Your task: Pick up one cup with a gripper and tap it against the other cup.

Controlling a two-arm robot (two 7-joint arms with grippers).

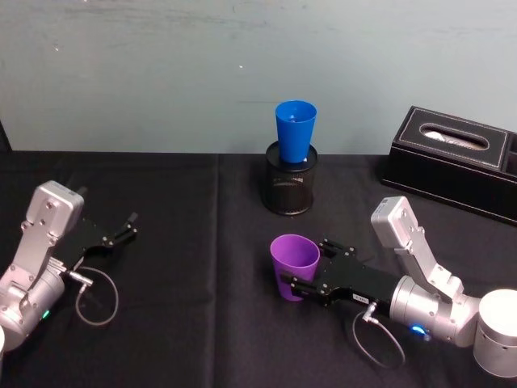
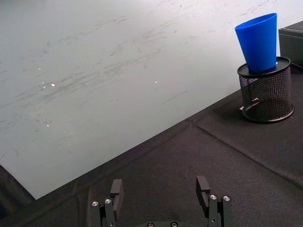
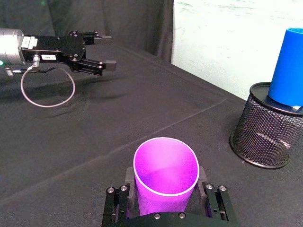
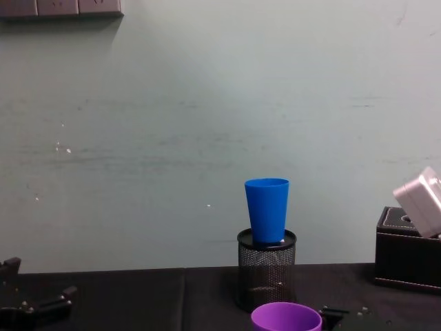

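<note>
The purple cup [image 1: 293, 265] stands upright, open end up, on the black cloth in front of the pen holder; whether its base touches the cloth I cannot tell. My right gripper [image 1: 302, 268] reaches in from the right and is shut on the purple cup [image 3: 165, 182], one finger [image 3: 129, 176] pressed against each side. The blue cup [image 1: 295, 131] sits on top of a black mesh pen holder [image 1: 289, 187] at the back centre, a short way beyond the purple one. The blue cup [image 4: 267, 210] rises above the holder's rim. My left gripper [image 1: 128, 226] rests open and empty at the far left.
A black tissue box [image 1: 452, 162] sits at the back right, close to the right arm. A grey cable loop [image 1: 97, 295] hangs beside the left arm. A pale wall backs the table. Black cloth [image 1: 202, 267] lies bare between the two arms.
</note>
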